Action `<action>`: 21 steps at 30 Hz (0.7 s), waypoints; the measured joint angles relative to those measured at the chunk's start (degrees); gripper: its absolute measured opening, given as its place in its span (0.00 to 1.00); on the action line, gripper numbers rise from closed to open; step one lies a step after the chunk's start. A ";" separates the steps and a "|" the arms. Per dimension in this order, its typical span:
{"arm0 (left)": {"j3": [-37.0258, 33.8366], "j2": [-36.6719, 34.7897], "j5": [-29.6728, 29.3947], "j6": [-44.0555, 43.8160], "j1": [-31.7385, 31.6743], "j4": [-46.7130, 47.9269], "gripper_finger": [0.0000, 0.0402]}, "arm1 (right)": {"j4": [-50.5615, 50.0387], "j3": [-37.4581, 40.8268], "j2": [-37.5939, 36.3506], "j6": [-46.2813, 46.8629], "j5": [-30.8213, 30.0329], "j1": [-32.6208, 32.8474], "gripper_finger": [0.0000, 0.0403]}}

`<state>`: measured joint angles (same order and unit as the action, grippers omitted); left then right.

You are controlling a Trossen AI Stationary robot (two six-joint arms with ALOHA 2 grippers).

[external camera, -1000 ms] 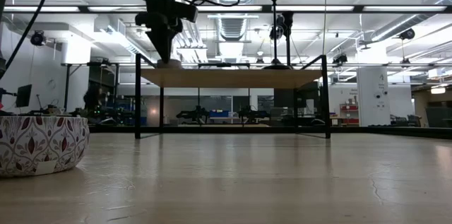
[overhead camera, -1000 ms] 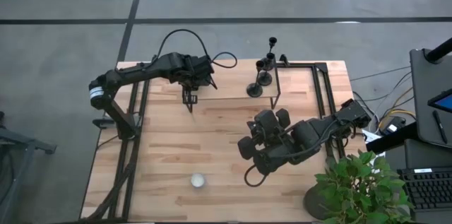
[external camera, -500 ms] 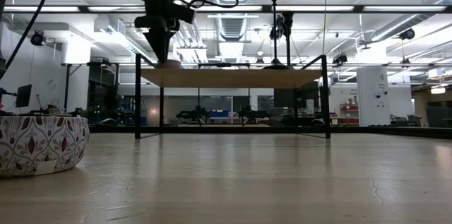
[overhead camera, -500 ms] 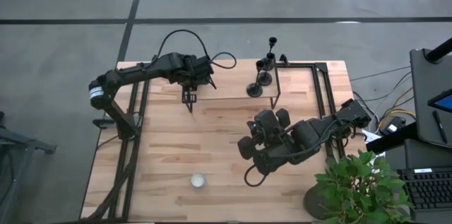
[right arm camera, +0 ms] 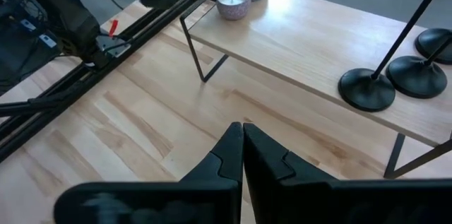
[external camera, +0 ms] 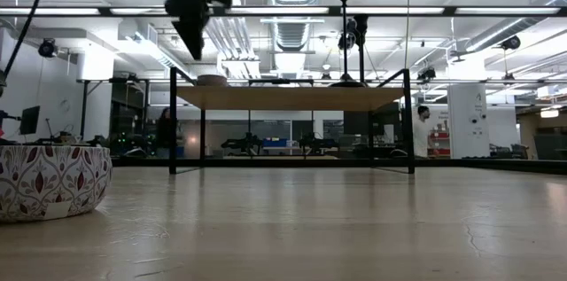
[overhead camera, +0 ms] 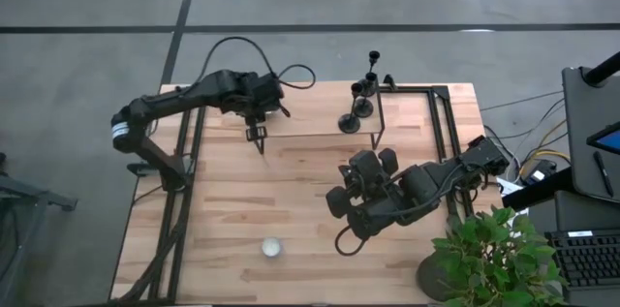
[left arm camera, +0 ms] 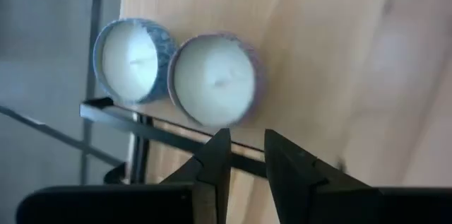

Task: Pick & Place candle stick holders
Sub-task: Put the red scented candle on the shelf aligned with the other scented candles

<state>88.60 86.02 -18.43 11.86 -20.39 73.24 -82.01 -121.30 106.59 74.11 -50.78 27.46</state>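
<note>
Three black candlestick holders stand on their round bases at the right end of a low wooden shelf at the table's far side. They also show in the right wrist view and the low view. My left gripper hangs above the shelf's left end, fingers pointing down, slightly open and empty. It is over two white tealight candles. My right gripper waits over the table's middle right, shut and empty.
The shelf stands on thin black metal legs. A candle in a patterned tin sits at the table's near left; from above it shows as a small white round. Black rails run along the table's left side. A potted plant stands at the near right.
My left gripper has risen straight up from the shelf's left end and shifted a little toward the table's left edge. The tealight that was at its fingertips stays on the shelf top.
</note>
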 joint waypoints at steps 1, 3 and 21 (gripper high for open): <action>0.00 -1.10 0.98 -1.27 0.10 0.37 0.21 | -0.01 0.00 0.00 -0.39 -0.01 0.00 0.02; 0.00 -3.65 4.13 -3.81 0.41 0.96 0.21 | -0.03 0.00 0.00 -1.03 -0.02 0.00 0.02; -0.63 -19.19 26.90 -22.84 5.41 -12.41 0.21 | 36.97 13.74 -10.41 -43.77 11.94 -3.86 0.02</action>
<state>87.96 66.84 8.47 -10.98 -14.98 60.83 -45.04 -107.56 96.18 30.33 -38.84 23.60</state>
